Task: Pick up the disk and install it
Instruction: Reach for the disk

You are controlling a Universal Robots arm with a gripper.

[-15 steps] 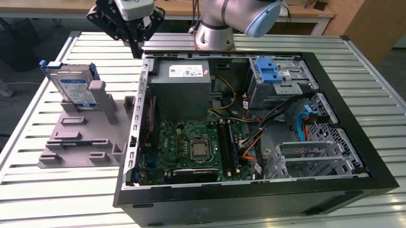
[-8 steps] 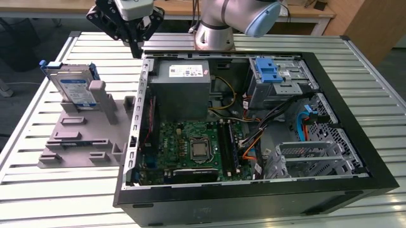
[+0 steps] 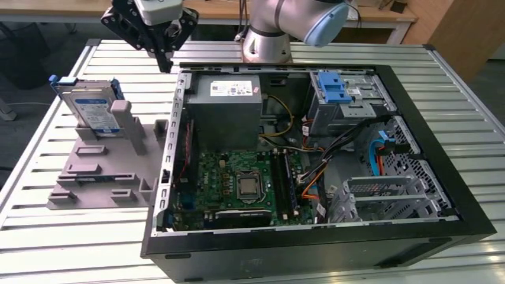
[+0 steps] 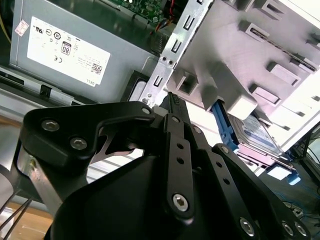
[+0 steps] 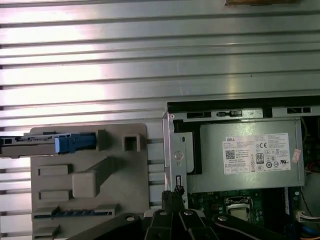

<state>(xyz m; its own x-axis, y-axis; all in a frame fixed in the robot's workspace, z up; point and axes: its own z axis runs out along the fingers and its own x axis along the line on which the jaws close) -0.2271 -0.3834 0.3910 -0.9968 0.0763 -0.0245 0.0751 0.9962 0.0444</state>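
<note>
Above PC (image 3: 316, 251) edge, end effector (image 3: 165, 61) pinched together; blue-label disk (image 3: 88, 109) upright in rack (image 3: 103, 171).

bench (image 3: 63, 248): ribbed bare metal, shiny. holder (image 3: 103, 171): matt grey plastic. disk (image 3: 91, 111): silver metal, glossy label, blue plastic carrier. gripper (image 3: 165, 64): matt black metal, bright steel screws. case (image 3: 316, 254): matt black paint.

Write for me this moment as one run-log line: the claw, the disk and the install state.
claw: shut, empty, hovering by corner of open case | disk: upright in grey holder, untouched | install: not yet done
</note>
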